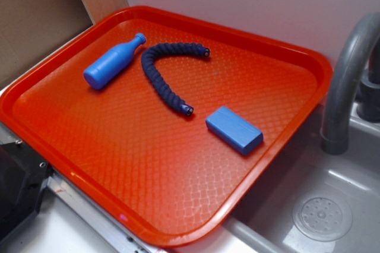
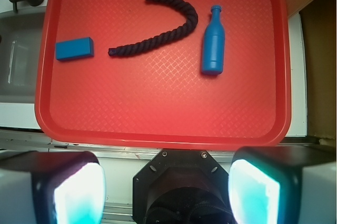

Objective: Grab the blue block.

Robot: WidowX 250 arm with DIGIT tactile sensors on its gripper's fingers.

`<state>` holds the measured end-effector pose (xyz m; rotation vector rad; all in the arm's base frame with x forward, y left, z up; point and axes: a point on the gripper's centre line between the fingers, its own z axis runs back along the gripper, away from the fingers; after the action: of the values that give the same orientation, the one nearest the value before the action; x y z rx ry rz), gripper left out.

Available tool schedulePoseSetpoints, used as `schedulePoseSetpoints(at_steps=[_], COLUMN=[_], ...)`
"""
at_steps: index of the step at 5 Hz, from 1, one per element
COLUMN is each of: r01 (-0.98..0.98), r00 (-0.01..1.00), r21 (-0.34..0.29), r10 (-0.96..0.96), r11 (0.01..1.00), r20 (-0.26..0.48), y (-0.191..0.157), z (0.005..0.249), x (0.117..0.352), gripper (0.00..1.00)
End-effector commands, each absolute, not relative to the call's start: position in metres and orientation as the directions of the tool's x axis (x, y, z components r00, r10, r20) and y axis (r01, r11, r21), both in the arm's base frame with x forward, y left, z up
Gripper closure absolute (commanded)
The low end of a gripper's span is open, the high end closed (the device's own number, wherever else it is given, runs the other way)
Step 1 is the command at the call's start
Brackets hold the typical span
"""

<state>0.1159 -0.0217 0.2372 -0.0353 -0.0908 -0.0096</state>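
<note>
The blue block (image 1: 234,129) lies flat on the red tray (image 1: 107,164), on its right side next to the sink. In the wrist view the blue block (image 2: 75,48) sits at the tray's (image 2: 158,129) upper left. My gripper (image 2: 166,190) is open and empty; its two pads (image 2: 79,195) show wide apart at the bottom of the wrist view, held high above the tray's near edge, far from the block. The gripper does not show in the exterior view.
A blue bottle-shaped toy (image 1: 113,63) (image 2: 212,41) and a dark navy braided rope (image 1: 166,78) (image 2: 160,29) also lie on the tray. A grey faucet (image 1: 347,81) and sink basin with drain (image 1: 323,217) stand right of the tray. A wall rises behind.
</note>
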Motion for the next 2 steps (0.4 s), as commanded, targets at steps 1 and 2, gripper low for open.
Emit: schedulePoseSetpoints(at_steps=[1, 2], r01=[0.011, 0.261], r00=[0.996, 0.952], r21=[-0.035, -0.036], r10=[-0.008, -0.251], r11=[0.999, 0.965], r20=[0.091, 0.173], y=[-0.022, -0.026], z=[0.237, 0.225], x=[0.116, 0.135], gripper=[0.00, 0.00])
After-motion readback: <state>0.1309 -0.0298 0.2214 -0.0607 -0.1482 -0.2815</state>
